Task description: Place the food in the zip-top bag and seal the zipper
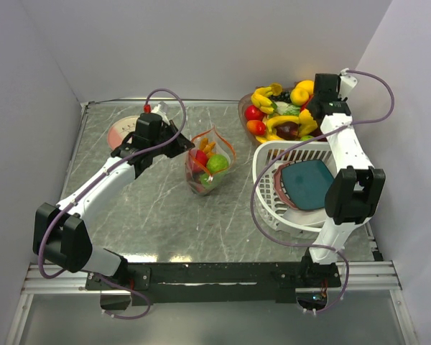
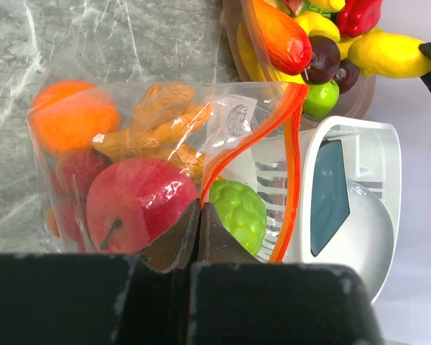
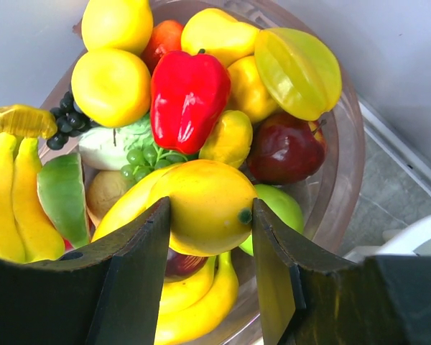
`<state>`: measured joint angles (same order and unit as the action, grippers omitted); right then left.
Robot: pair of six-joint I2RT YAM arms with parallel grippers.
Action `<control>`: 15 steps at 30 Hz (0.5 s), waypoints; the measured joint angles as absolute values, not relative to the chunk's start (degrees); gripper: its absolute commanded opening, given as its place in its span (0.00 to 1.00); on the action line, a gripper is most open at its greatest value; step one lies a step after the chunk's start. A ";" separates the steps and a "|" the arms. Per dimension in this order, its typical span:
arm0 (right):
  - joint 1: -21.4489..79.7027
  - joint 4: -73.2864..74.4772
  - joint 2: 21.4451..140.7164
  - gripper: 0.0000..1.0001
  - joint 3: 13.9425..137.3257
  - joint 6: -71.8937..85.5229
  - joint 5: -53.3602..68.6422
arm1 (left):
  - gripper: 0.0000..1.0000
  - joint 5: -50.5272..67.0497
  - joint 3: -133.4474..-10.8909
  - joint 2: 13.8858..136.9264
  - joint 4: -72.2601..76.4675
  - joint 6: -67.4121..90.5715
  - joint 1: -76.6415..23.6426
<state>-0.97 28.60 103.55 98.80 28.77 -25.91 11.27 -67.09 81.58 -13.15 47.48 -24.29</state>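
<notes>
At the bottom of the left wrist view, the left gripper (image 2: 199, 230) has its jaws pressed together on the mouth edge of the zip-top bag (image 2: 129, 144), where the orange-red zipper (image 2: 296, 165) runs down to the tips. The mouth gapes open. Inside lie a red apple (image 2: 140, 201), an orange (image 2: 72, 118), a tan knobbly piece (image 2: 161, 126) and a bumpy green fruit (image 2: 237, 212).

In the top view the bag stands upright at the centre of the marble table (image 1: 151, 215). Right of it is the white basket (image 1: 273, 154), holding a teal plate (image 1: 309, 183). The right arm's forearm and a purple cable (image 1: 255, 201) cross over the basket.

Behind the basket, at upper right, is the clear bowl (image 3: 345, 165), heaped with food. There the right gripper (image 3: 211, 208) has one jaw against each side of a yellow fruit (image 3: 201, 194). A red pepper (image 3: 187, 97), a dark apple (image 3: 284, 147), a green fruit (image 3: 284, 208) and bananas (image 3: 14, 201) crowd close around it.
</notes>
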 measured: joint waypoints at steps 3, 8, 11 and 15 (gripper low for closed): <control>-0.95 28.77 102.91 0.26 98.80 28.64 -26.52 | 0.01 11.35 -67.09 81.58 -13.13 47.51 -24.29; -0.86 28.80 101.41 0.24 98.80 28.62 -26.85 | 0.01 11.84 -67.09 81.60 -13.10 47.75 -24.29; -0.84 28.82 100.25 0.23 98.80 28.64 -26.79 | 0.01 12.03 -67.09 81.62 -13.10 47.77 -24.29; -0.64 28.84 99.07 0.23 98.80 28.64 -26.74 | 0.01 12.23 -67.09 81.87 -12.97 47.90 -24.29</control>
